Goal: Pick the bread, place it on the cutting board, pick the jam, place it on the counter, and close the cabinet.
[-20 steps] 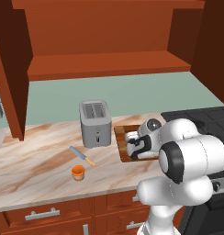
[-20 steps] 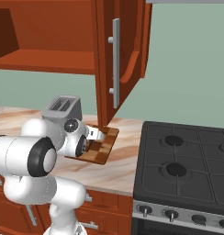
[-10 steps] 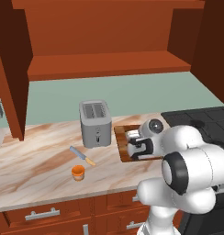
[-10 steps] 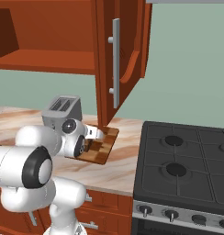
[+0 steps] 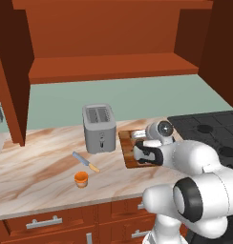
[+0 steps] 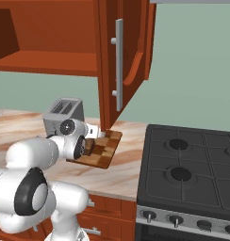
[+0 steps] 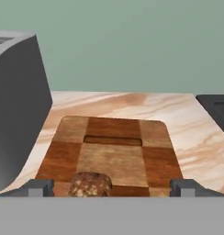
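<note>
The bread (image 7: 91,184), a small dark brown loaf, lies on the near end of the checkered cutting board (image 7: 114,156). My gripper (image 7: 113,187) is open and low over that end, with the loaf below its wide fingertips (image 7: 40,187) and touching neither. From the left base view the gripper (image 5: 140,155) hovers at the cutting board (image 5: 128,140). The orange jam (image 5: 81,178) stands on the counter (image 5: 37,162), left of the board. Above, the cabinet (image 5: 113,28) is open, and its right door (image 6: 128,56) juts out over the board (image 6: 106,147).
A grey toaster (image 5: 99,127) stands just left of the board. An orange-handled knife (image 5: 86,162) lies between it and the jam. A black stove (image 6: 192,169) borders the counter on the right. The left cabinet door (image 5: 11,71) hangs open.
The arm's elbow has swung outward and the hand has shifted slightly at the board's near end. The jaws stay wide open and the bread has not moved.
</note>
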Tool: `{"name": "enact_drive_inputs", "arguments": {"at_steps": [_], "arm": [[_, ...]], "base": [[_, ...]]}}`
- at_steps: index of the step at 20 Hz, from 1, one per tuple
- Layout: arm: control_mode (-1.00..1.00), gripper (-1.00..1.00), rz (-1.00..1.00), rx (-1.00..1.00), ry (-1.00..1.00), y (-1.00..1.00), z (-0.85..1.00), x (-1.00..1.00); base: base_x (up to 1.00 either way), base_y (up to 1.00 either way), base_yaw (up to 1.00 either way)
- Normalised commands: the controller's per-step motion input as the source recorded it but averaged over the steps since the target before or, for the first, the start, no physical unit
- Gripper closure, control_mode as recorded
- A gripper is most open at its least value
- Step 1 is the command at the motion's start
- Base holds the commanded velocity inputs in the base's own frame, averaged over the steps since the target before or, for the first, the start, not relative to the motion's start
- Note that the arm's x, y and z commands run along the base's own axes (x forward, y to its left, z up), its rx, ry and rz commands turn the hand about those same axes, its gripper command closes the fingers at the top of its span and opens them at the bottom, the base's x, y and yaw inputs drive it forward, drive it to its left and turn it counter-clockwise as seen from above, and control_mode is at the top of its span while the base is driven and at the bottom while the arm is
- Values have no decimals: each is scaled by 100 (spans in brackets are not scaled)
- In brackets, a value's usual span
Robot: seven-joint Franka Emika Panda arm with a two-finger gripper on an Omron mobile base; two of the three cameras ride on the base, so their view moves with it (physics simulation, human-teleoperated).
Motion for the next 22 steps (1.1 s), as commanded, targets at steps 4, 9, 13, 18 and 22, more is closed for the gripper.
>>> {"name": "enact_drive_inputs", "arguments": {"at_steps": [4, 9, 13, 18, 22], "arm": [[-100, -100, 0, 0, -10, -1, 17, -22], [-100, -100, 0, 0, -9, -6, 14, -28], [-100, -100, 0, 0, -8, -8, 13, -31], [-100, -100, 0, 0, -9, -5, 13, -31], [-100, -100, 0, 0, -9, -4, 11, -34]], "base": [[0, 0, 0], [0, 0, 0], [0, 0, 0], [0, 0, 0], [0, 0, 0]]}}
